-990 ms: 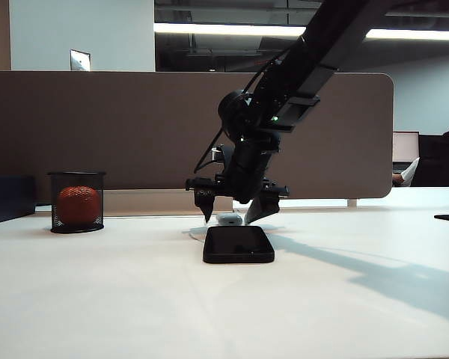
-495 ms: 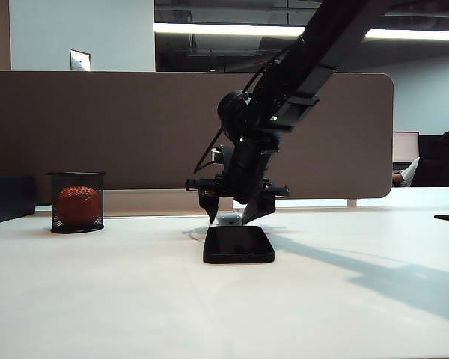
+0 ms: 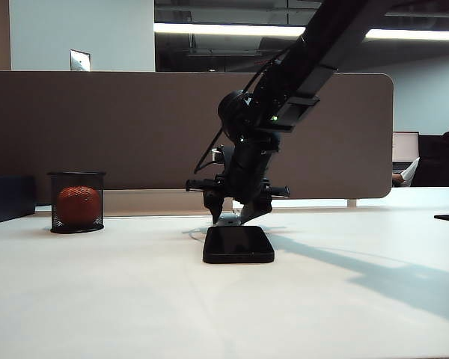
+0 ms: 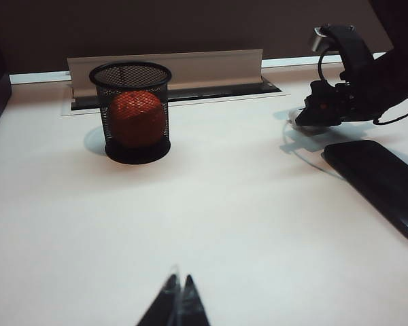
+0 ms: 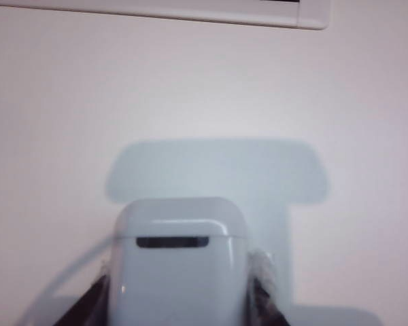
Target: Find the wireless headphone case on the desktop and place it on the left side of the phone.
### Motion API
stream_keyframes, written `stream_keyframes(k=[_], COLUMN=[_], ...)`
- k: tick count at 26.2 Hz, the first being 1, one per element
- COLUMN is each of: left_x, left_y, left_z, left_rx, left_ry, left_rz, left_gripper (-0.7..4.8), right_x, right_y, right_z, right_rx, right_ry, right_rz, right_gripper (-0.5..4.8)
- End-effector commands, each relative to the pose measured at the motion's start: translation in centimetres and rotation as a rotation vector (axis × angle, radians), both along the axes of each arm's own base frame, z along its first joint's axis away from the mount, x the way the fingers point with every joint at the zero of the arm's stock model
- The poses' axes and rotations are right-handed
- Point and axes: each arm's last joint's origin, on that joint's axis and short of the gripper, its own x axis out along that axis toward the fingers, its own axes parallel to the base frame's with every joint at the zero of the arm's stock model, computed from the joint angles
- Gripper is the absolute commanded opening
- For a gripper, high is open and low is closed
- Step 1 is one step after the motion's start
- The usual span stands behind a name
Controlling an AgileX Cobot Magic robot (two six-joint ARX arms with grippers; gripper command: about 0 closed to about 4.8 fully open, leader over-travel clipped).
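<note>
We see the broad, smooth white desktop (image 3: 120,299) carrying everything; the flat black rectangular phone (image 3: 239,244) lies near its middle and serves as our landmark; the black mesh cup (image 3: 77,202) with an orange ball stands well to the left of the phone; the small glossy white pebble-shaped wireless headphone case (image 5: 181,261) sits just behind the phone's far edge, its dark slot facing the right wrist camera; the right gripper (image 3: 230,216) points down over that spot, its fingers (image 5: 260,272) pressed against both sides of the case, part-way closed and gripping it; the left gripper (image 4: 177,305) hovers well nearer the camera side than the phone, fingertips together.
</note>
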Motion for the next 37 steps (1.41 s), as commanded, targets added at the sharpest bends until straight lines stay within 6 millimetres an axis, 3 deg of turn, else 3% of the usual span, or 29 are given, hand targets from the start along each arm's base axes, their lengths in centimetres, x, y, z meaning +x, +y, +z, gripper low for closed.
stream_keyframes(k=[1,14,26,37], left_x=[0.0,0.0,0.0,0.0], left_y=[0.0,0.0,0.0,0.0], left_z=[0.2,0.2,0.2,0.2], left_rx=[-0.001,-0.001,-0.001,-0.001], left_ry=[-0.017,-0.016,-0.016,-0.016], left_rz=[-0.002,-0.002,-0.002,0.001], left_gripper=[-0.06,-0.05,-0.05,-0.06], right_x=[-0.2,0.0,0.4,-0.9], right_y=[0.2,0.3,0.5,0.7], right_z=[-0.3,0.3,2.9,5.2], right_rx=[-0.007,0.002,0.014,-0.004], right_ry=[0.017,0.002,-0.017,0.019], right_rz=[0.007,0.007,0.008,0.026], right_gripper=[1.97,1.97,1.97,1.98])
